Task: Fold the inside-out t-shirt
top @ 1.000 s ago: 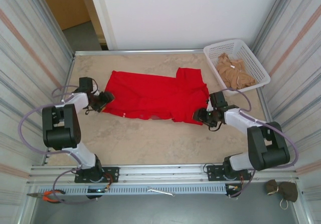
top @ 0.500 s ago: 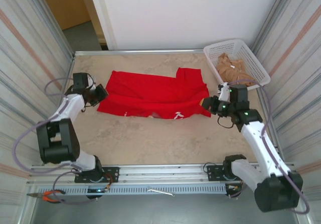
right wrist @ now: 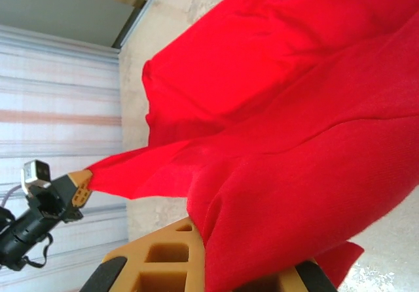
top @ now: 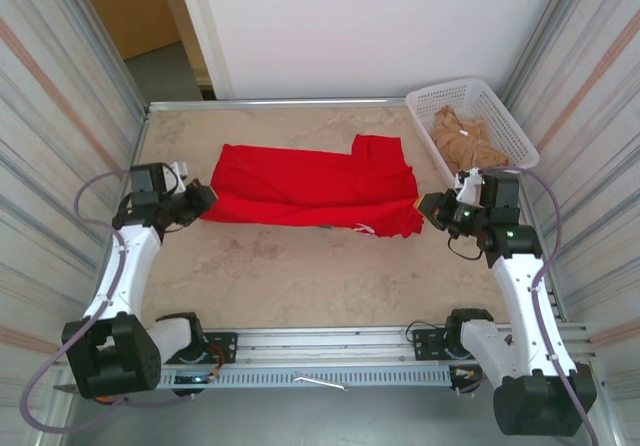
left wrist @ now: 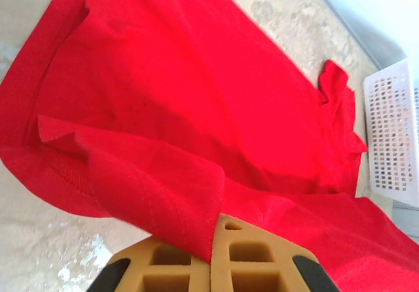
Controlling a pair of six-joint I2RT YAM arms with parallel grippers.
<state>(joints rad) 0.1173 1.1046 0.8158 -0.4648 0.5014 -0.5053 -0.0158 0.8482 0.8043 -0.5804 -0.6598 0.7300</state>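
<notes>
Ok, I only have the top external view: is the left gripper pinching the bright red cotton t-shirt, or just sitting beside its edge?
Observer: Pinching. In the left wrist view a fold of the bright red cotton t-shirt runs between the tan fingers of the left gripper.
Operator: And the right gripper?
Observer: Its wrist view has red cloth draped over it and entering between its fingers.
Operator: Slack between them?
Observer: No; the right wrist view has a corner pulled taut to the left gripper.

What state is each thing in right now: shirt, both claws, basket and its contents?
t-shirt: spread out, near edge raised at both ends.
left claw: shut on the t-shirt's left end.
right claw: shut on the t-shirt's right end.
basket: upright, holding the tan cloth.
tan cloth: crumpled in the basket.
</notes>
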